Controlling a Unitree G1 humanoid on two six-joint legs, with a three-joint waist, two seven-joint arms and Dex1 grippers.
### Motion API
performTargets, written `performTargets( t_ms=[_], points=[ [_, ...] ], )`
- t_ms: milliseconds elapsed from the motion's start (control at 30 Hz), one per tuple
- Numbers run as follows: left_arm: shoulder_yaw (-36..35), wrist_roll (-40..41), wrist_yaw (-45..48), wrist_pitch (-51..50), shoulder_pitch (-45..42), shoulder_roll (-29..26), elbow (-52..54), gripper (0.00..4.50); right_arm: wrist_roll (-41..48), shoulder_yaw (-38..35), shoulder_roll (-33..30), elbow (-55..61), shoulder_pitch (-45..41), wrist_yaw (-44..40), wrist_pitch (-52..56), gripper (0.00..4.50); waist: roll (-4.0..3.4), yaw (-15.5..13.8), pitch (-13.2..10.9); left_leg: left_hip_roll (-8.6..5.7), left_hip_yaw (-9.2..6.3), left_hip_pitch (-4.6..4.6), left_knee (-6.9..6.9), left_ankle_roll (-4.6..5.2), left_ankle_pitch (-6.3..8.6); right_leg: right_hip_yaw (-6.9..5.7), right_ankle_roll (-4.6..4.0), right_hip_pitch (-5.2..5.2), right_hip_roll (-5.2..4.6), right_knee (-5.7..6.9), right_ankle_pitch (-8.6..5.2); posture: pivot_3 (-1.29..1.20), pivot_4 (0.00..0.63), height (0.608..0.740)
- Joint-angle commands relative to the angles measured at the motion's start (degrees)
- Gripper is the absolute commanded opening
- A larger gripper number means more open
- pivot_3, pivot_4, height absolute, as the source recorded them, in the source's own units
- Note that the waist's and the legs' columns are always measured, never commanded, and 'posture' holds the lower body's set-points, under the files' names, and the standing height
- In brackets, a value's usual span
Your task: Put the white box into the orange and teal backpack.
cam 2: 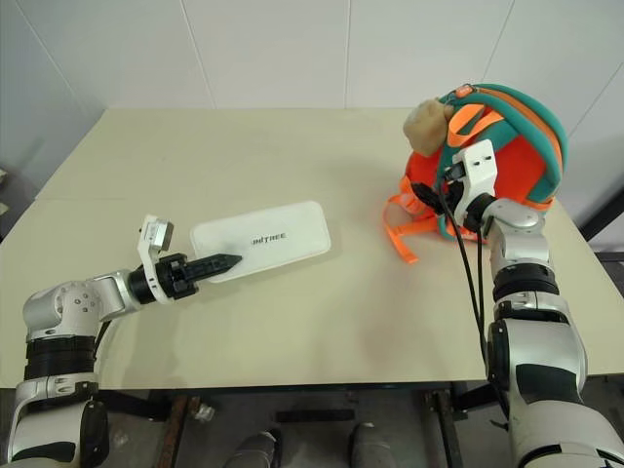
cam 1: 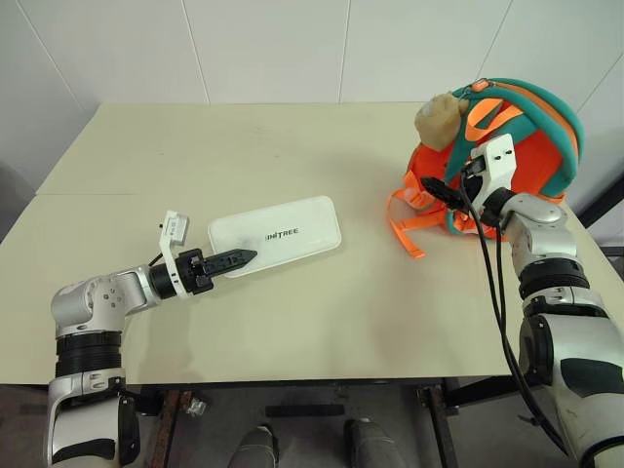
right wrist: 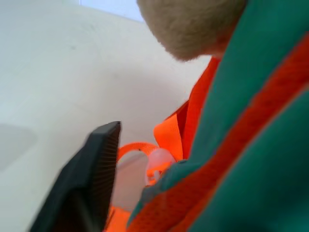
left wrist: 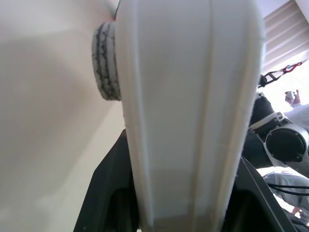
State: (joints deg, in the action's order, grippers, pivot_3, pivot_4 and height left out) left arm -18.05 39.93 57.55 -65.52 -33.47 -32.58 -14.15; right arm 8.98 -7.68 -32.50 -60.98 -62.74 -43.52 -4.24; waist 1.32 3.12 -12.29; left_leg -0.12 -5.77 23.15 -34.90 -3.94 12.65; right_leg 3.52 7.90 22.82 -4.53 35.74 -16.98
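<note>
While the left pincer (cam 1: 237,259) clamps the white box (cam 1: 276,236) level above the desk (cam 1: 322,322), the right pincer (cam 1: 434,188), grip indiscernible, risks toppling the orange and teal backpack (cam 1: 522,146) at two o'clock.

A beige table (cam 1: 322,322) lies beneath the raised white box (cam 1: 283,234) and the orange and teal backpack (cam 1: 522,146), well apart.

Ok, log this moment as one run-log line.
left claw: shut on white box, end grip | box: held above table | right claw: at orange and teal backpack | box not in backpack
</note>
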Motion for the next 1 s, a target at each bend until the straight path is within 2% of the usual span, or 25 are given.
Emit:
performTargets(
  t_ms=[33, 200, 233, 367, 433, 600, 633, 733, 867, 1000],
  points=[
    [-2.0, 2.4, -0.6, 0.8, 0.0, -1.2, 2.1, 1.37, 0.5, -1.1, 0.9, -0.8, -1.9, -1.5, -4.3, 1.75, 0.00, 0.1, 0.0, 0.00, 0.00, 0.00, 0.00, 0.00, 0.00, 0.00, 0.00, 0.00, 0.00, 0.00, 0.00, 0.00, 0.150, 0.740],
    [-3.1, 2.9, -1.4, 1.3, 0.6, -2.3, 2.1, 1.37, 5.6, -2.7, 3.7, 4.5, -0.8, -11.0, -4.1, 0.10, -0.01, 0.7, 0.0, 0.01, 0.01, -0.04, 0.00, 0.00, 0.00, 0.02, 0.00, 0.00, 0.02, 0.07, 0.00, 0.00, 0.150, 0.740],
    [-3.2, 2.9, -1.3, 1.6, 0.7, -2.7, 1.8, 1.37, 6.9, -2.3, 4.3, 7.9, 0.1, -13.6, -2.3, 0.02, -0.01, 0.9, 0.0, 0.02, 0.01, -0.05, 0.00, -0.01, -0.01, 0.02, 0.00, 0.00, 0.03, 0.09, 0.00, 0.00, 0.150, 0.740],
    [-3.4, 2.5, -0.8, 2.4, 1.0, -4.2, 0.4, 1.37, 12.7, 0.3, 5.5, 26.7, 5.9, -21.0, 9.8, 0.02, -0.02, 1.2, 0.0, 0.04, -0.02, -0.05, 0.02, -0.02, -0.01, 0.01, 0.00, 0.01, 0.03, 0.12, 0.00, 0.00, 0.150, 0.740],
    [-3.5, 2.1, -0.4, 3.2, 1.0, -5.1, -0.9, 1.37, 17.6, 2.1, 5.1, 39.8, 9.9, -22.8, 19.3, 0.02, -0.02, 1.2, 0.0, 0.04, -0.03, -0.04, 0.02, -0.03, 0.00, 0.00, 0.01, 0.04, 0.03, 0.14, -0.01, 0.00, 0.150, 0.740],
    [-3.8, 1.2, 0.8, 5.8, 0.9, -8.0, -5.4, 1.37, 31.2, 3.9, 0.9, 65.8, 16.9, -23.1, 41.4, 0.02, -0.03, 1.2, 0.0, 0.05, -0.01, 0.14, 0.15, -0.08, -0.03, 0.04, -0.07, 0.44, 0.03, 0.29, -0.06, 0.00, 0.150, 0.740],
    [-4.7, 2.7, 0.9, 3.0, 0.1, -8.6, -7.1, 1.37, 33.4, 4.0, -0.1, 69.1, 17.7, -22.6, 44.8, 0.02, -0.03, 1.2, 0.0, 0.05, -0.01, 0.16, 0.20, -0.11, -0.05, 0.05, -0.08, 0.51, 0.02, 0.31, -0.06, 0.00, 0.150, 0.740],
    [-5.9, 5.5, 2.1, -1.2, -0.8, -9.9, -8.7, 1.37, 38.5, 3.1, -1.3, 74.7, 19.0, -20.0, 51.2, 0.02, -0.02, 1.0, 0.0, 0.06, -0.01, 0.15, 0.25, -0.11, -0.05, 0.05, -0.14, 0.54, 0.03, 0.33, -0.09, 0.00, 0.150, 0.740],
    [-6.6, 4.7, 2.4, 3.1, 0.3, -10.3, -7.5, 1.37, 49.1, -0.3, -2.9, 81.1, 21.0, -16.4, 59.8, 0.02, -0.01, -0.1, 0.0, 0.06, 0.01, 0.16, 0.26, -0.09, -0.05, 0.05, -0.15, 0.54, 0.01, 0.30, -0.10, 0.00, 0.150, 0.740],
    [-7.5, 5.2, 4.7, 7.2, 2.2, -10.5, -5.6, 1.37, 56.2, -1.9, -9.3, 84.6, 25.7, -19.5, 65.5, 0.02, 0.00, -1.4, 0.0, 0.07, 0.03, 0.24, 0.35, -0.06, -0.03, 0.05, -0.19, 0.61, -0.02, 0.15, -0.12, 0.00, 0.150, 0.740]
  ],
)
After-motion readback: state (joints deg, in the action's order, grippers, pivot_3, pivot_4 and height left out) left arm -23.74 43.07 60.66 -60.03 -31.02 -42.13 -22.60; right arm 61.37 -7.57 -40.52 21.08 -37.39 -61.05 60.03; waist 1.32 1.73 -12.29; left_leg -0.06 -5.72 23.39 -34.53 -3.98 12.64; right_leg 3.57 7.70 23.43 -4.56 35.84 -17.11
